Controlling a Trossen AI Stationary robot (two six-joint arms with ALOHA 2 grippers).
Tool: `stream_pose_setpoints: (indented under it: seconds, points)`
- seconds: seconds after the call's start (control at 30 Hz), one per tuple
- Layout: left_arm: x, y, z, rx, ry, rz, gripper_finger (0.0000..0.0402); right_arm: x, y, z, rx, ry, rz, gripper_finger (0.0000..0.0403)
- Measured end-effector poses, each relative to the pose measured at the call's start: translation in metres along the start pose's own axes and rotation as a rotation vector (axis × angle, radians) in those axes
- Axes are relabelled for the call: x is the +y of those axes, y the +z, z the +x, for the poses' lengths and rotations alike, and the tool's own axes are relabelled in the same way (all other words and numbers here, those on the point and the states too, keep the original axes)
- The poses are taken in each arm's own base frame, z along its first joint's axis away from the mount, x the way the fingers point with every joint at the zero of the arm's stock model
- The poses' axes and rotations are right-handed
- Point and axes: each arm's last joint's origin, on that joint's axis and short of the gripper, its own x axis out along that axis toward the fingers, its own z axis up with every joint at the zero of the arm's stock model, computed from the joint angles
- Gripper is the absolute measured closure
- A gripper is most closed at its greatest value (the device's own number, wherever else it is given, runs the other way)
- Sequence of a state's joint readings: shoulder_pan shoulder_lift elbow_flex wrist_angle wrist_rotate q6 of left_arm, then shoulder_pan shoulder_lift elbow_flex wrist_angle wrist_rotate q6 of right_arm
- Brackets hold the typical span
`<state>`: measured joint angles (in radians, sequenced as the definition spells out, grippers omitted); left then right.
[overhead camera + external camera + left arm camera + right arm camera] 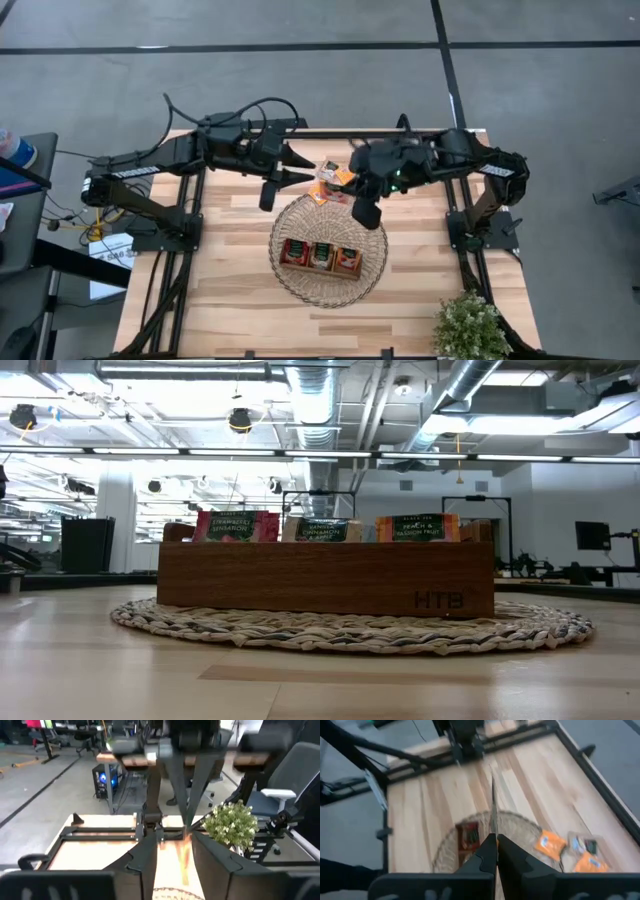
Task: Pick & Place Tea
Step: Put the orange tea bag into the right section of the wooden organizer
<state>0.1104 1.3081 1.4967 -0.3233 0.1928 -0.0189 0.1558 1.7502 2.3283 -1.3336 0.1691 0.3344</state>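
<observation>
Loose tea sachets (335, 178), orange and pale, lie flat on the table beyond the far rim of the round wicker basket (328, 250); they also show in the right wrist view (550, 844). The wooden tray (325, 578) rests in the basket, with red (235, 525), pale-green (322, 530) and orange (420, 527) sachets standing in its three compartments. My right gripper (366, 212) hovers over the basket's far right rim, shut on a thin sachet seen edge-on. My left gripper (308, 170) is open, just left of the loose sachets, touching nothing. My right gripper (496, 837) pinches one thin sachet (493, 805) between its two fingertips. The sachet is seen edge-on and juts out past the fingertips. It is lifted clear above the basket. Which edge of it the fingers have is hidden by the fingers themselves.
A potted plant (470, 325) stands at the table's near right corner, also seen in the left wrist view (230, 822). Both arm bases sit at the table's left and right edges. Bare wood lies left and right of the basket.
</observation>
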Motion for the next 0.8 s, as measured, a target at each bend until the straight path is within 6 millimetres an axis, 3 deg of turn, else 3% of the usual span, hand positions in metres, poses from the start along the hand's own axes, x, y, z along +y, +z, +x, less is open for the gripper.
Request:
stream_pose_setpoints:
  seconds: [0.43,0.8]
  points:
    - [-0.006,0.015,-0.044,-0.046,0.081,0.013,0.0273,0.033,-0.047,0.048,0.152,-0.051,0.033,0.0403]
    - [-0.006,0.010,-0.050,0.009,0.128,-0.018,0.0273,0.032,-0.101,0.062,0.072,0.020,0.141,0.0403]
